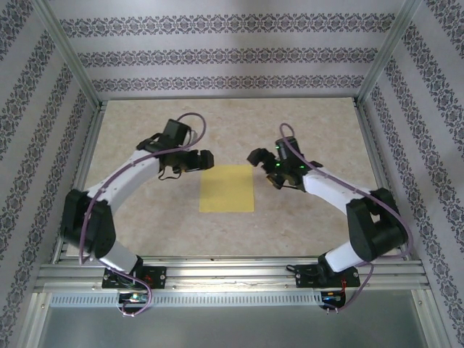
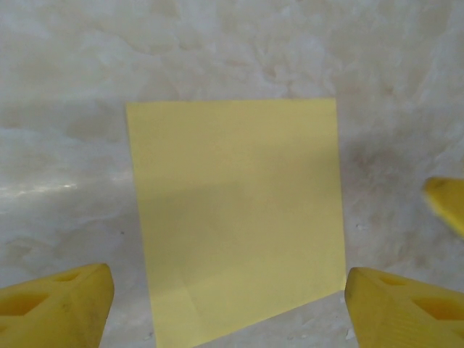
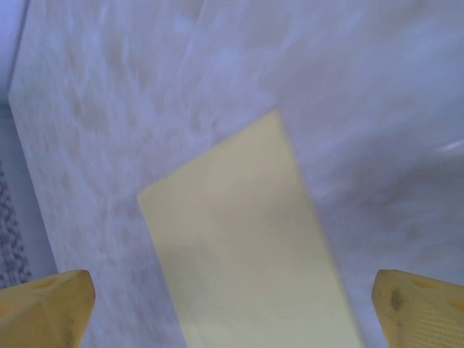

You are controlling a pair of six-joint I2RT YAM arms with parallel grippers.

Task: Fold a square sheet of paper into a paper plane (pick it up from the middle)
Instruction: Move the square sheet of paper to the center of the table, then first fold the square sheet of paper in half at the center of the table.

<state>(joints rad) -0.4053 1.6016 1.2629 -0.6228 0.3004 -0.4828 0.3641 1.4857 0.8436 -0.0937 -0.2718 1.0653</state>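
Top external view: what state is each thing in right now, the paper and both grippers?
Thin yellow square sheet of paper: lying flat on the beige marbled table, not held.
Left gripper: open, near the sheet's far left corner, holding nothing.
Right gripper: open, near the sheet's far right corner, holding nothing.

One square sheet of paper [image 1: 227,188] lies on one worktop [image 1: 312,123]. Two arms [image 1: 130,175] stand at its near edge, each ending in one hand: the left hand [image 1: 205,159] and the right hand [image 1: 255,156], two hands in all.
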